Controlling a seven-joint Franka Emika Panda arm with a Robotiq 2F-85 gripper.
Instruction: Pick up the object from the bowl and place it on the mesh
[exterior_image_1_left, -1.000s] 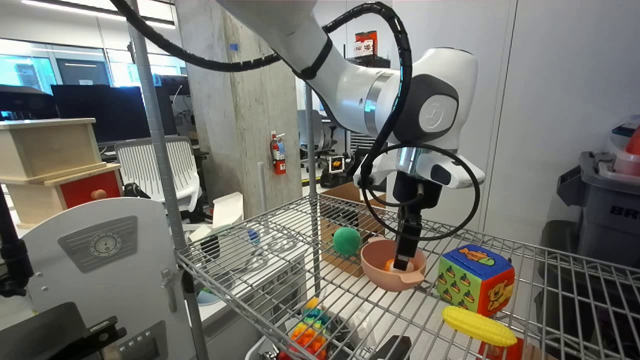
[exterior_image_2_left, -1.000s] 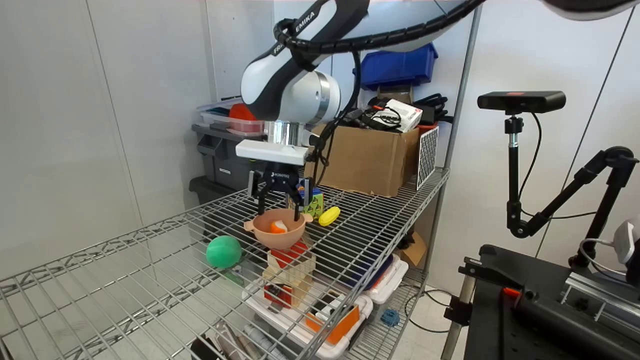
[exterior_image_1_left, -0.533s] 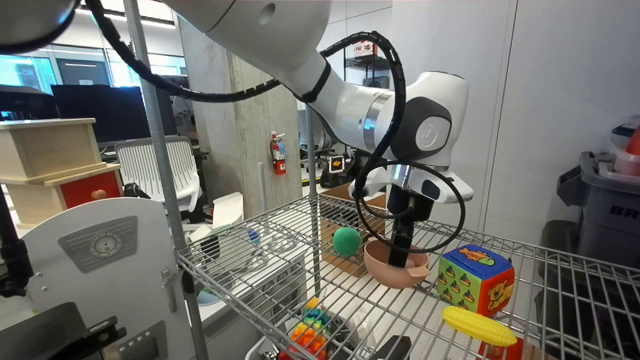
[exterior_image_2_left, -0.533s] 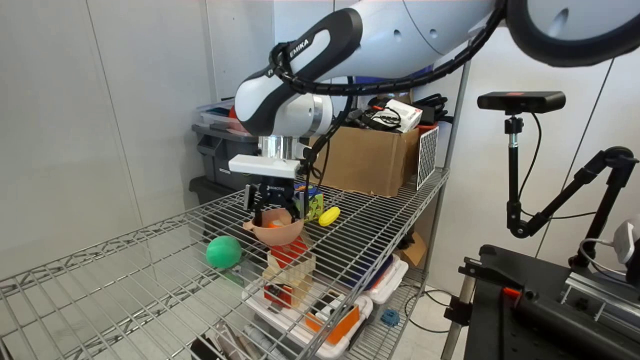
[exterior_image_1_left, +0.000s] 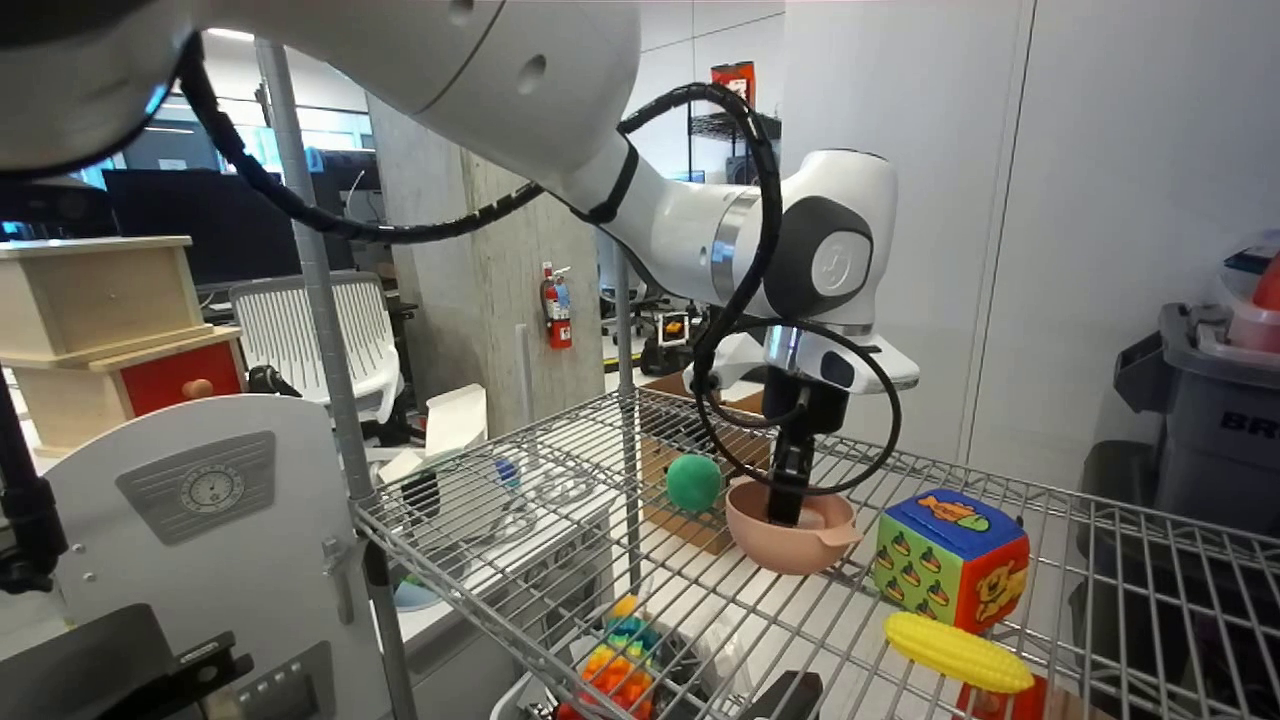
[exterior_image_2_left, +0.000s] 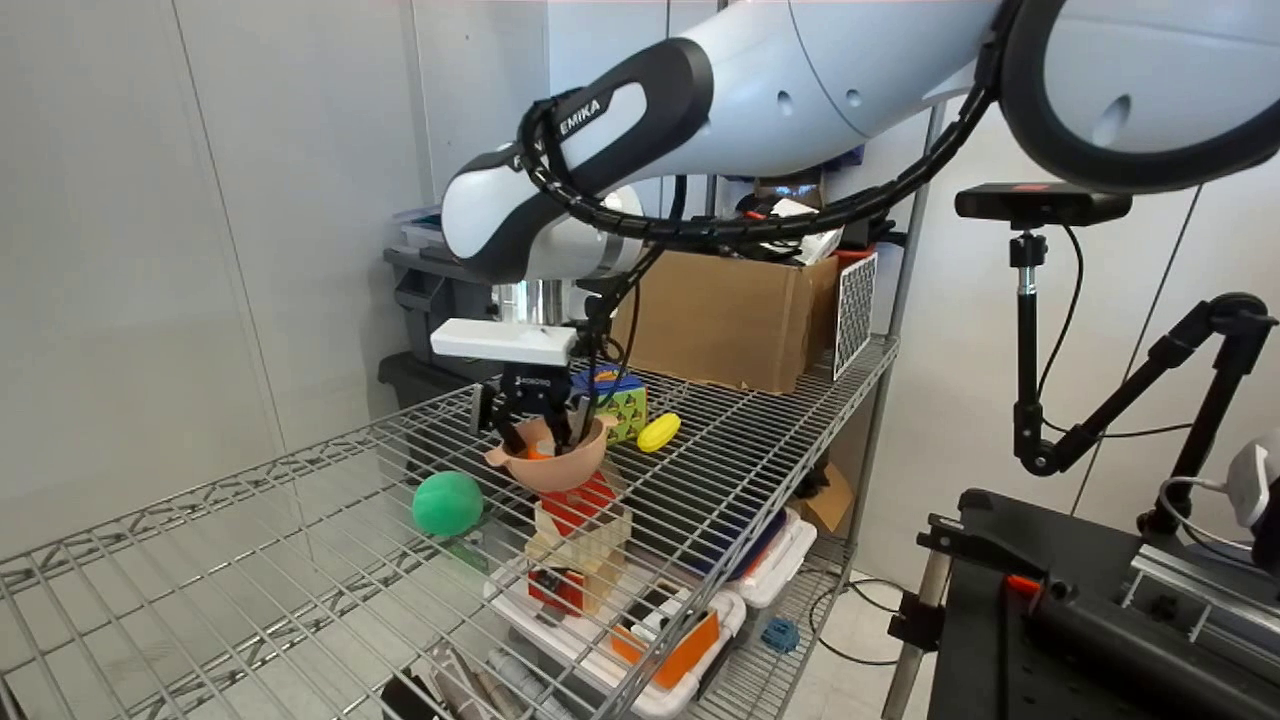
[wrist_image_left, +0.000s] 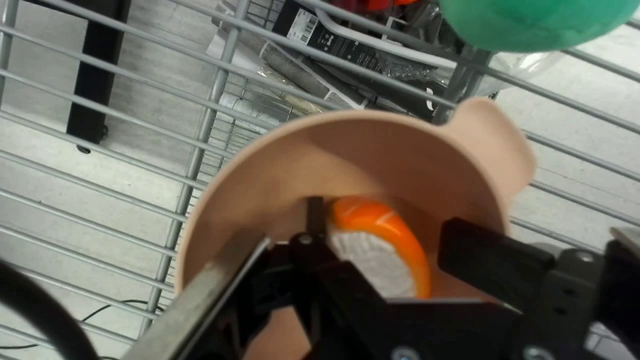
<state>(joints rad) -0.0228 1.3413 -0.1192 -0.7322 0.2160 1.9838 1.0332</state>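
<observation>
The object (wrist_image_left: 385, 230), a small rounded piece, glossy orange with a whitish side, lies inside the bowl (wrist_image_left: 350, 116). My gripper (wrist_image_left: 382, 223) reaches down into the bowl with its jaws part-way apart on either side of the object. One finger (wrist_image_left: 315, 212) stands close against the object, and whether it touches cannot be told. A gap shows between the object and the opposite finger (wrist_image_left: 480, 250). The salmon bowl (exterior_image_2_left: 560, 473) rests on the mesh (exterior_image_2_left: 735, 545), a grid of silver rods. In an exterior view, a black finger largely hides the object inside the bowl (exterior_image_1_left: 790, 550).
Beside the bowl sits a green ball (exterior_image_1_left: 693, 482). On its opposite side are a multicoloured cube (exterior_image_1_left: 950, 560) and a yellow corn cob (exterior_image_1_left: 957, 652). A chrome post (exterior_image_1_left: 325, 300) rises at the shelf corner. A cardboard box (exterior_image_2_left: 720, 320) stands farther along the shelf.
My gripper has sunk into the bowl and shifted toward the green ball's side. Its fingers have come closer together. The bowl has shifted slightly.
</observation>
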